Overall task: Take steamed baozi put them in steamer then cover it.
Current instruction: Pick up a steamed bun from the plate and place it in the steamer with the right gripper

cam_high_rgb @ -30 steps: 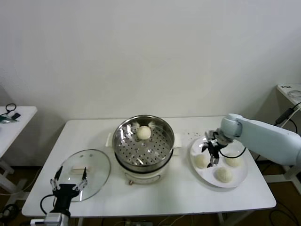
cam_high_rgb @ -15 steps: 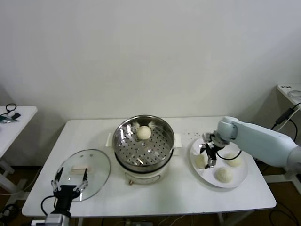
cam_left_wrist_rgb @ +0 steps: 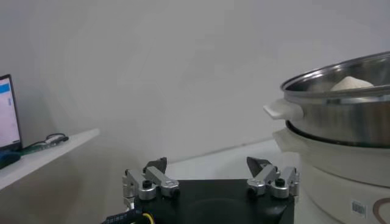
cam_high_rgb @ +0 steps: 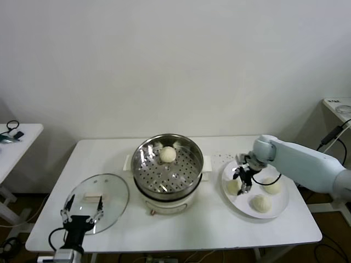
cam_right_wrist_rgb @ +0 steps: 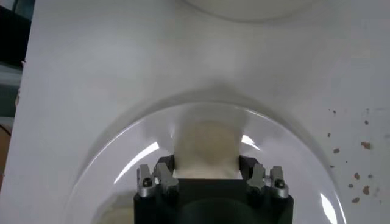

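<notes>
The steamed baozi (cam_high_rgb: 235, 187) that matters here sits on the white plate (cam_high_rgb: 281, 205), and the right tool (cam_high_rgb: 244, 183) has come down over it with its fingers (cam_right_wrist_rgb: 165, 171) closed against the bun's two sides; the right wrist view shows the cream dome (cam_right_wrist_rgb: 206, 148) filling the space between the fingertips, the bun resting on the plate. Two more baozi lie on the same plate beside that tool, one (cam_high_rgb: 272, 186) toward the robot's right and one (cam_high_rgb: 260, 203) nearer the robot. A fourth baozi (cam_high_rgb: 168, 154) rests on the perforated floor of the steamer (cam_high_rgb: 143, 159), which stands on the table (cam_high_rgb: 219, 224) to the left of the right tool. The left tool (cam_high_rgb: 82, 213) hangs at the table's near left edge with its fingers (cam_left_wrist_rgb: 151, 181) spread wide and nothing between them. The cover (cam_high_rgb: 115, 193) lies flat on the table just beyond it, beside the steamer.
</notes>
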